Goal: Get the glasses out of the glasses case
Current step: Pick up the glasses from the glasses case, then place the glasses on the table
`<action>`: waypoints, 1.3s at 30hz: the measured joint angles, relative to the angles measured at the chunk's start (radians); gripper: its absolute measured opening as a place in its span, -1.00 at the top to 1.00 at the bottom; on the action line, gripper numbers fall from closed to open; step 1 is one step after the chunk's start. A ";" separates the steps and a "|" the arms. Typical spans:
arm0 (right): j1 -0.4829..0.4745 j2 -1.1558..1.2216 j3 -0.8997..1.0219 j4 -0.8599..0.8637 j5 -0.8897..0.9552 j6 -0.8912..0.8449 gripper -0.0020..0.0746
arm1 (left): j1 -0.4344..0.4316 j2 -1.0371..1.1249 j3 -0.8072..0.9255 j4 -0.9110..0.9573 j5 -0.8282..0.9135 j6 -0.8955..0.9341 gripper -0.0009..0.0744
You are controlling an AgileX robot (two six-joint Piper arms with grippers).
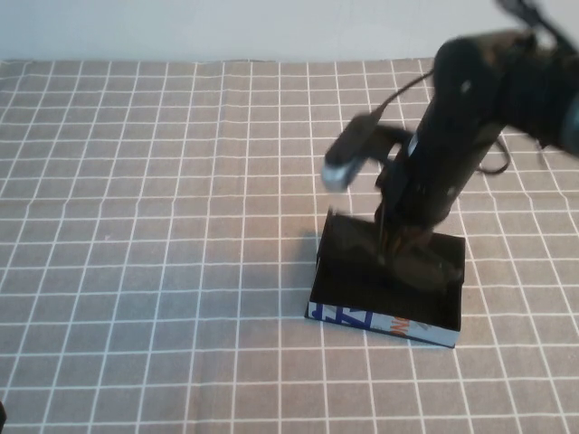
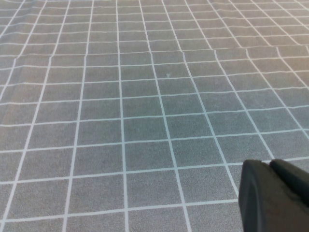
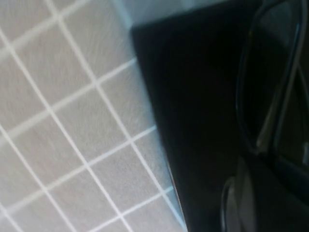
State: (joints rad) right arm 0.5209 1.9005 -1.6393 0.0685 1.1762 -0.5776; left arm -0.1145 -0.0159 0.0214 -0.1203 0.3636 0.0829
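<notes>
The glasses case (image 1: 380, 321) lies open on the cloth right of centre, black inside, its white near side showing blue letters and an orange mark. My right gripper (image 1: 393, 249) reaches down into the case from the right arm. In the right wrist view the case's black inside (image 3: 193, 96) fills the right part of the frame and the black-framed glasses (image 3: 246, 87) lie in it, close to the gripper. In the high view the glasses do not stand out against the black inside. My left gripper (image 2: 270, 165) is shut and empty over bare cloth, away from the case.
A grey-brown cloth with a white grid (image 1: 163, 226) covers the table. Its far edge meets a pale wall (image 1: 226, 27). The right arm's bulk (image 1: 470, 108) hangs over the case's far right side.
</notes>
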 joint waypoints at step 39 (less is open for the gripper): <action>-0.343 -0.483 0.971 0.364 -0.776 0.439 0.89 | 0.000 0.000 0.000 0.000 0.000 0.000 0.99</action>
State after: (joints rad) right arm 0.1775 1.4177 -0.6680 0.4326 0.4002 -0.1381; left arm -0.1145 -0.0159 0.0214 -0.1203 0.3636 0.0829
